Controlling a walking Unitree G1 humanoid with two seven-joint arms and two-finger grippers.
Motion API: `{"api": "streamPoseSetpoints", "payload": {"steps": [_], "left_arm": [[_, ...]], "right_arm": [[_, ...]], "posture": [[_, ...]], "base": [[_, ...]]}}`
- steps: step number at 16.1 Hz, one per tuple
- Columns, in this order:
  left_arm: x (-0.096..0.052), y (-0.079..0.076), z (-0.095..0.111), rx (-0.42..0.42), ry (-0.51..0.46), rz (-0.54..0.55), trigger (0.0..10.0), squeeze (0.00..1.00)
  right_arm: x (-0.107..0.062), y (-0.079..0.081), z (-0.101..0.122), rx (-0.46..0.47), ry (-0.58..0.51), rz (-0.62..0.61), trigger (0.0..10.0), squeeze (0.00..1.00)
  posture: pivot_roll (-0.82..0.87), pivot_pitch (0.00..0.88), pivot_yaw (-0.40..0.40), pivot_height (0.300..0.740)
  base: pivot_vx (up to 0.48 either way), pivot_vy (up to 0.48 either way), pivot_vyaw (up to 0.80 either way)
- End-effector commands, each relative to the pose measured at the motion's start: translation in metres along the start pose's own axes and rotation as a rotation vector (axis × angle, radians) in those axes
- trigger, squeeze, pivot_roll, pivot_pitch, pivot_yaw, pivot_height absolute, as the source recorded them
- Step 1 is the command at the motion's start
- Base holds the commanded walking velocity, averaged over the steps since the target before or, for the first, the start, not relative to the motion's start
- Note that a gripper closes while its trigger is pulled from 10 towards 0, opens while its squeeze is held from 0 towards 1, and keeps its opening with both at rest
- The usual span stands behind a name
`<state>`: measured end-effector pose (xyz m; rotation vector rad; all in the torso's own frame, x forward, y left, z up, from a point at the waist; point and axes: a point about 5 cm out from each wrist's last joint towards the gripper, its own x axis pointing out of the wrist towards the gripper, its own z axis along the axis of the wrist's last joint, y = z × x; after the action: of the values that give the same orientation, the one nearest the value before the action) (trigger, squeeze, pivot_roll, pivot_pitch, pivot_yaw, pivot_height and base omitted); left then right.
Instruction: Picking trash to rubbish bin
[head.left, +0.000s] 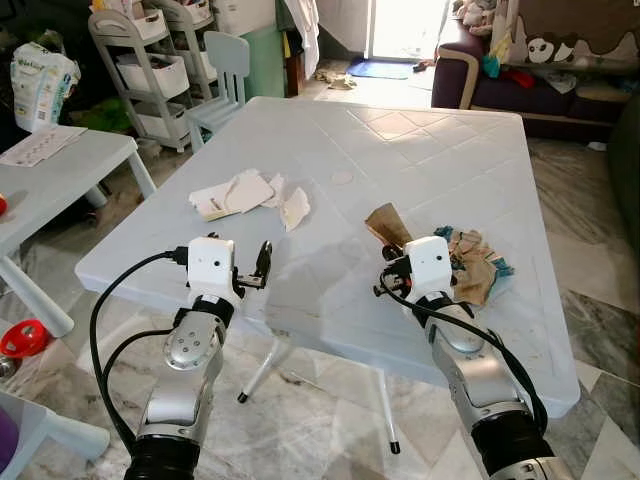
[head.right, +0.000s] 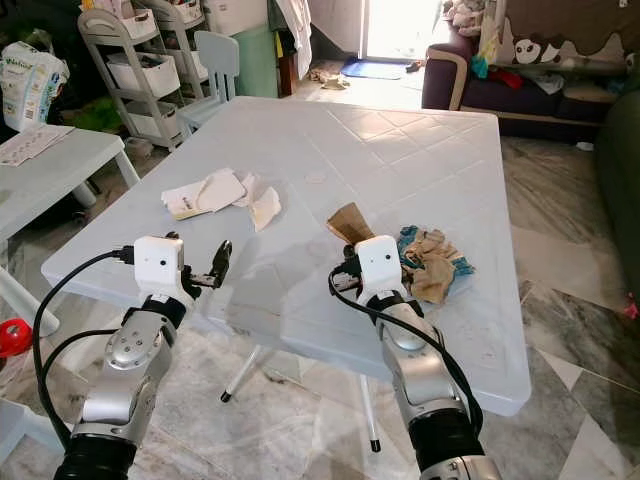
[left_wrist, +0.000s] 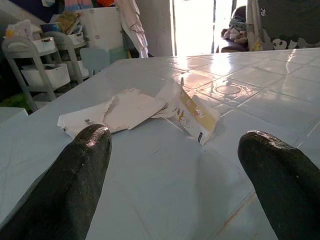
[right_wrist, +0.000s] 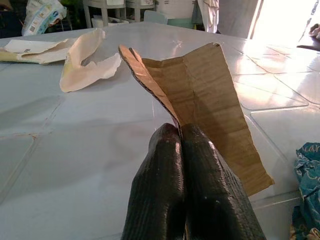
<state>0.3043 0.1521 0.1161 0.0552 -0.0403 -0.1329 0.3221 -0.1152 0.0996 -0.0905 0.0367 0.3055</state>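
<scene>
On the white plastic table (head.left: 400, 150) lies torn white paper (head.left: 235, 192) on the left, seen close in the left wrist view (left_wrist: 130, 107). My left gripper (head.left: 256, 270) hovers open near the table's front edge, short of that paper, with nothing between its fingers (left_wrist: 85, 175). A brown cardboard piece (head.left: 387, 224) stands up from the table toward the right. My right gripper (head.left: 392, 270) is shut on its lower corner (right_wrist: 210, 100). Just right of that gripper lies a crumpled heap of brown and blue trash (head.left: 475, 265).
A low pale side table (head.left: 50, 170) stands at the left, with a red toy (head.left: 25, 338) on the floor below. Behind are a shelving cart (head.left: 150, 60), a small chair (head.left: 222, 70) and a dark sofa (head.left: 540, 90). Marble floor surrounds the table.
</scene>
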Motion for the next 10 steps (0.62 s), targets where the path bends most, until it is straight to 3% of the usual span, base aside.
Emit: {"api": "streamPoseSetpoints", "payload": {"steps": [1, 10], "left_arm": [[0.0019, 0.0017, 0.0021, 0.011, -0.006, 0.002, 10.0, 0.0], [0.0019, -0.0011, 0.0001, 0.014, -0.001, -0.003, 10.0, 0.0]], "right_arm": [[-0.0005, 0.0008, 0.0041, 0.009, -0.012, 0.001, 10.0, 0.0], [-0.0046, 0.0039, 0.0076, 0.016, -0.01, 0.014, 10.0, 0.0]], "posture": [[-0.08, 0.0, 0.045, 0.74], [-0.08, 0.0, 0.046, 0.74]], "base": [[0.0, 0.0, 0.0], [0.0, 0.0, 0.0]]}}
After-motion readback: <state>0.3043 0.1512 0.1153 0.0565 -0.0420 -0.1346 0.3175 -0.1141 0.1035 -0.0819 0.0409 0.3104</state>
